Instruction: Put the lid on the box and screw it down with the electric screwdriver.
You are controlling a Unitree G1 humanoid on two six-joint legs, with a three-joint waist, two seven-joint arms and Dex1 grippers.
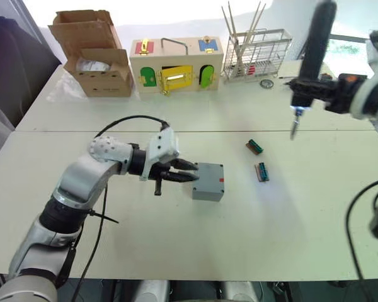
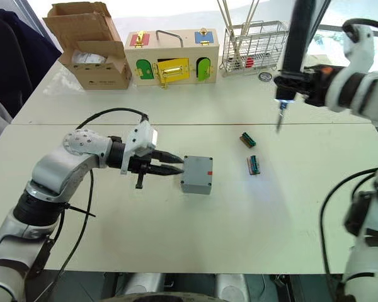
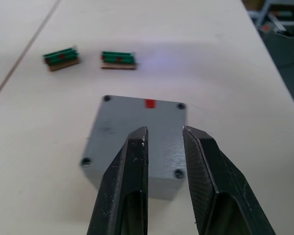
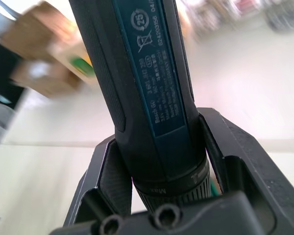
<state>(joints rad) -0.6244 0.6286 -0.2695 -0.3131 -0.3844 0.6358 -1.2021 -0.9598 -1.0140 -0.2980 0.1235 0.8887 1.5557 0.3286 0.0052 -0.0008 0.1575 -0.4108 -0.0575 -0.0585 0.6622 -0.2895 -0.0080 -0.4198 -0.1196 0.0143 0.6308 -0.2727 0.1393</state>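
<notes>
The grey box (image 1: 208,182) stands on the white table near the middle, a small red mark on its top. The lid (image 3: 132,112) lies flat on top of it, with dark screw holes at the corners. My left gripper (image 1: 190,174) is nearly shut, its tips at the box's left edge and just over the lid, with nothing between them. Far to the right and well above the table, my right gripper (image 1: 315,88) is shut on the electric screwdriver (image 1: 316,44). The tool is held upright, bit pointing down, its tip light on.
Two small green terminal blocks (image 1: 254,146) (image 1: 261,171) lie right of the box. Along the back stand an open cardboard box (image 1: 97,60), a wooden box with coloured doors (image 1: 175,66) and a wire rack (image 1: 255,56) with sticks.
</notes>
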